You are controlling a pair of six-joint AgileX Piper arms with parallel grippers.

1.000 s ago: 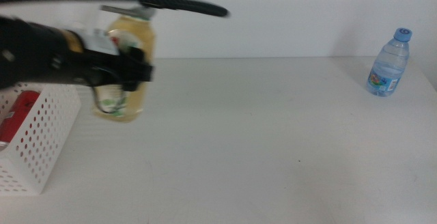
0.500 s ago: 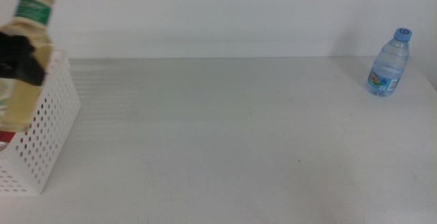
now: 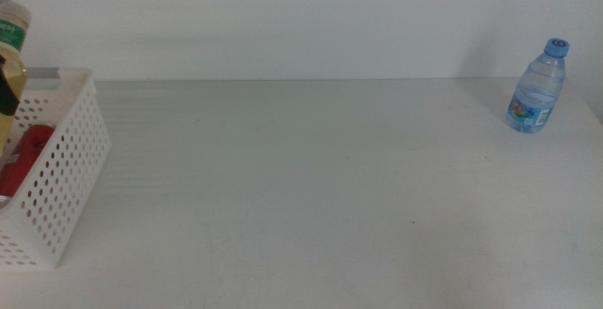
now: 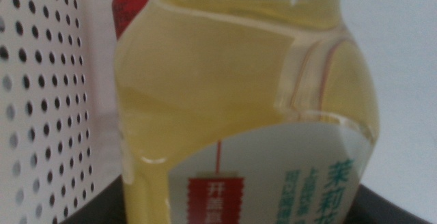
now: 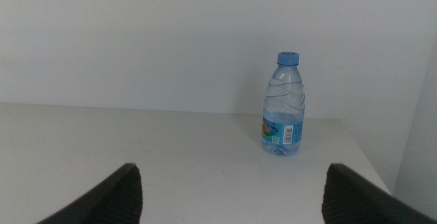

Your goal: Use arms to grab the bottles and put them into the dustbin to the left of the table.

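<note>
At nine o'clock on the desk (image 3: 311, 187), the dustbin (image 3: 58, 172) held a red can (image 3: 26, 154). Above it, the left claw (image 4: 225, 214) gripped the tea bottle (image 4: 246, 108), its label bearing Chinese characters. The right claw (image 5: 229, 193) gaped toward the water bottle (image 5: 283, 104), upright at two o'clock.

White-grey table (image 3: 311, 187): a perforated white dustbin (image 3: 58, 187) is set at its left edge; a blue-capped water bottle (image 3: 538, 87) stands upright at far right.
</note>
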